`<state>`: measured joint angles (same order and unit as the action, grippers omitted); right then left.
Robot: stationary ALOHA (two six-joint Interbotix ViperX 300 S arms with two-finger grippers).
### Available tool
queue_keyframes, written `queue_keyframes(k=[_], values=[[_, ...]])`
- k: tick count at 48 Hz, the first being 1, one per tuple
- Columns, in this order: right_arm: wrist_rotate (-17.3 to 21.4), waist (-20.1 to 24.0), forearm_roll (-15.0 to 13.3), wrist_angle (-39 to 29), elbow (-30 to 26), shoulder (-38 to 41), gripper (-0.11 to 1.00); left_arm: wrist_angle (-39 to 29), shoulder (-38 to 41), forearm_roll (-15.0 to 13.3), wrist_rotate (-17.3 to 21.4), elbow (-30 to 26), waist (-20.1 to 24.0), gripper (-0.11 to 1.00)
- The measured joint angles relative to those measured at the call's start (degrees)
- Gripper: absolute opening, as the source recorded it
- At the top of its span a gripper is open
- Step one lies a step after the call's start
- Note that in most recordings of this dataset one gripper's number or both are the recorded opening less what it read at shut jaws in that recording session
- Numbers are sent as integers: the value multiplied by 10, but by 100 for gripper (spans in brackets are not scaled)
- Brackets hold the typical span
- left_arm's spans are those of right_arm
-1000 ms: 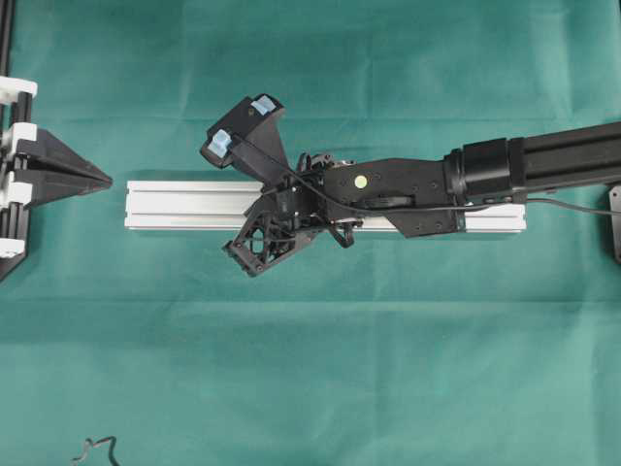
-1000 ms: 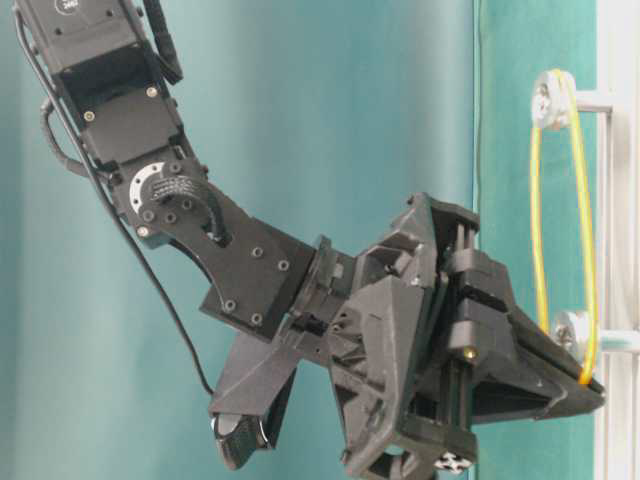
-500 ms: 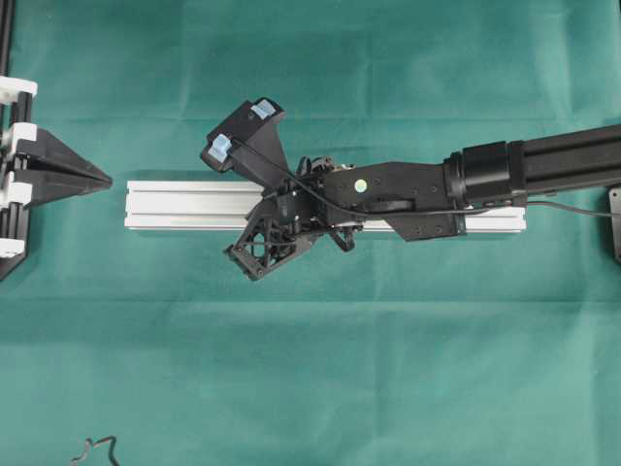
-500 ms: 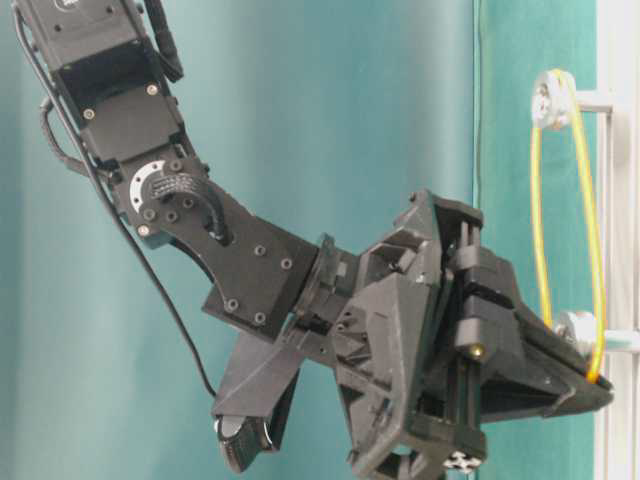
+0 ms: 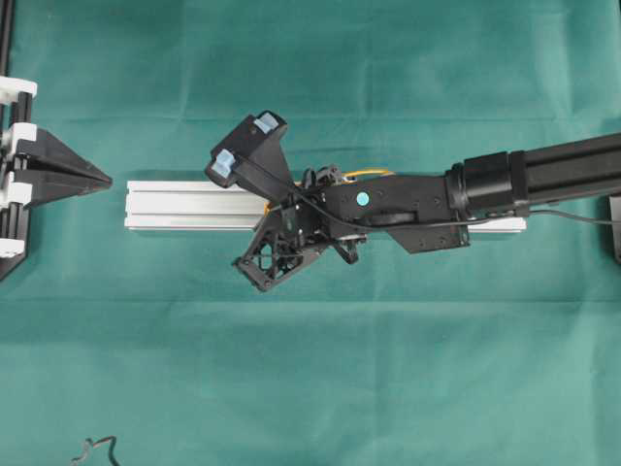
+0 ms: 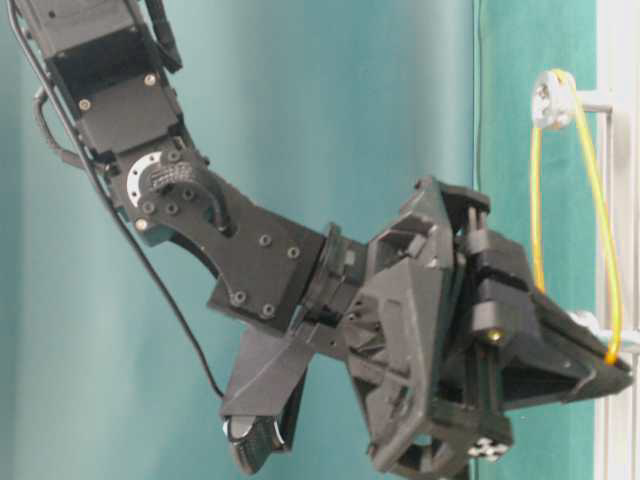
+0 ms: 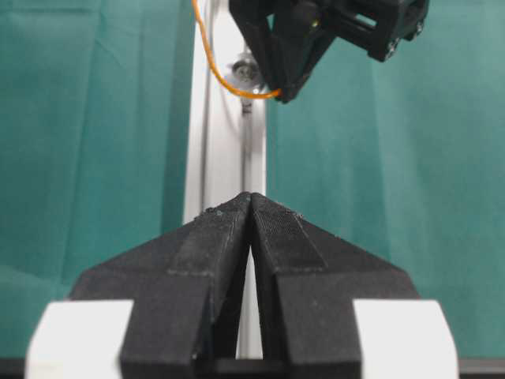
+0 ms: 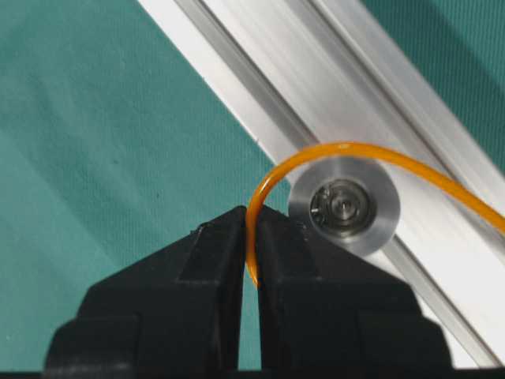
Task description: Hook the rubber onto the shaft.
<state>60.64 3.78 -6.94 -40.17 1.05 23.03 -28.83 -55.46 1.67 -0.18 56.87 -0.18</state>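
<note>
Pinching the rubber [image 8: 251,260] at its very end, my right gripper [image 8: 248,241] has the jaws pressed together on the band. It handles soft, light and springy; a taut loop like this could snap out of a shallow grip, so holding close to the fingertips as now is risky. The rubber is a thin orange loop, stretched along the silver rail [image 8: 379,95], curving round the near shaft [image 8: 344,205] and reaching to the far shaft [image 6: 550,98]. Whether it sits fully in the near shaft's groove I can't tell. My left gripper [image 7: 251,207] is closed, empty, parked off the rail's end.
</note>
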Motion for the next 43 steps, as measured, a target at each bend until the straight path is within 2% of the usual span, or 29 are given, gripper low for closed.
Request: queue_keyframes(k=[17, 43], values=[[2, 5, 2, -7, 54, -34, 6, -1, 0, 0, 0, -1, 0, 0], [-4, 6, 0, -5, 105, -78, 6, -1, 0, 0, 0, -1, 0, 0]])
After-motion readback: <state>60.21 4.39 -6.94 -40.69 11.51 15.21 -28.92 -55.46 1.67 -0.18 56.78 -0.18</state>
